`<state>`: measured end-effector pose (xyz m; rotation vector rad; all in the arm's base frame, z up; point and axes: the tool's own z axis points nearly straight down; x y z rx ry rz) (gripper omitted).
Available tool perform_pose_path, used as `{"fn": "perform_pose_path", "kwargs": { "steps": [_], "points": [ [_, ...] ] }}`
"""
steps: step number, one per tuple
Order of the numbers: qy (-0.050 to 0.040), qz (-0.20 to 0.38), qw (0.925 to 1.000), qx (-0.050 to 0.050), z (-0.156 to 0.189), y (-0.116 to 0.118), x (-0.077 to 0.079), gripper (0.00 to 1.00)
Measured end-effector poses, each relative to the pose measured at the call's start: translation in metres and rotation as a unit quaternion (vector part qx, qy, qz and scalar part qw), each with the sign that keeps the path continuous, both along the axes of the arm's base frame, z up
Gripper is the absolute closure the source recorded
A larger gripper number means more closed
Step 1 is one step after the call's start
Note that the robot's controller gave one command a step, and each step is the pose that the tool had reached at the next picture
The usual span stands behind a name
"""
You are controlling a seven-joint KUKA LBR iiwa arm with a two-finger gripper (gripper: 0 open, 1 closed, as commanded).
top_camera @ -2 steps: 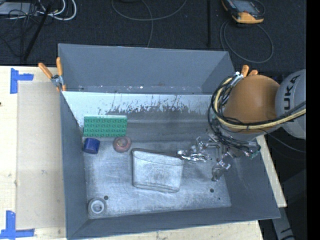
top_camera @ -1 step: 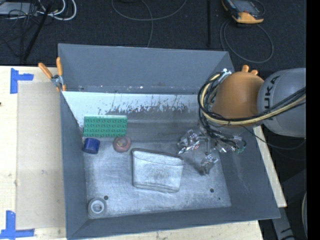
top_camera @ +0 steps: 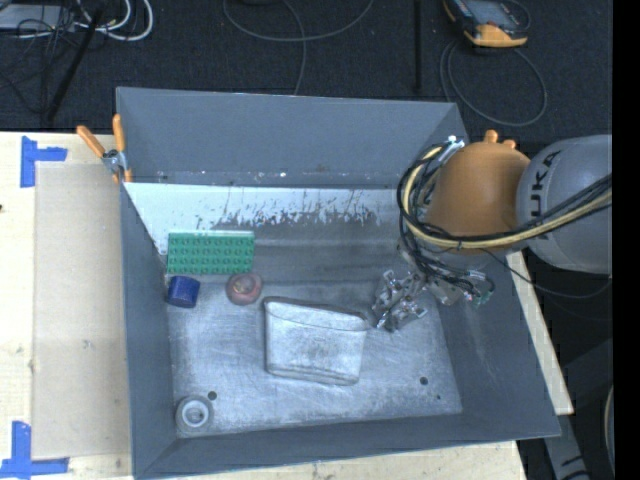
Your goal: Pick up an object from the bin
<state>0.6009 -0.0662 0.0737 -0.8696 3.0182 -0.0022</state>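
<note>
Camera view: claw [top_camera: 393,306] low beside corner of clear tray [top_camera: 312,346].

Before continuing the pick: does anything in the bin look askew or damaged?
Nothing looks damaged or spilled. The clear plastic tray lies slightly skewed in the middle of the bin, the pincer beside its far right corner.

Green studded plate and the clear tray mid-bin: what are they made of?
Green plate: looks like hard moulded plastic, matte, with rows of studs like a building-brick base.
Clear tray: probably thin see-through plastic, glossy; the bin shows through it, and its rim catches light.
</note>
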Motion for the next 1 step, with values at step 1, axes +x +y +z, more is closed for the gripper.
{"fn": "perform_pose_path", "kwargs": {
  "steps": [1],
  "points": [
    [-0.0035, 0.091, 0.9958, 0.000, 0.1423, 0.0168, -0.0171, 1.00]
  ]
}}
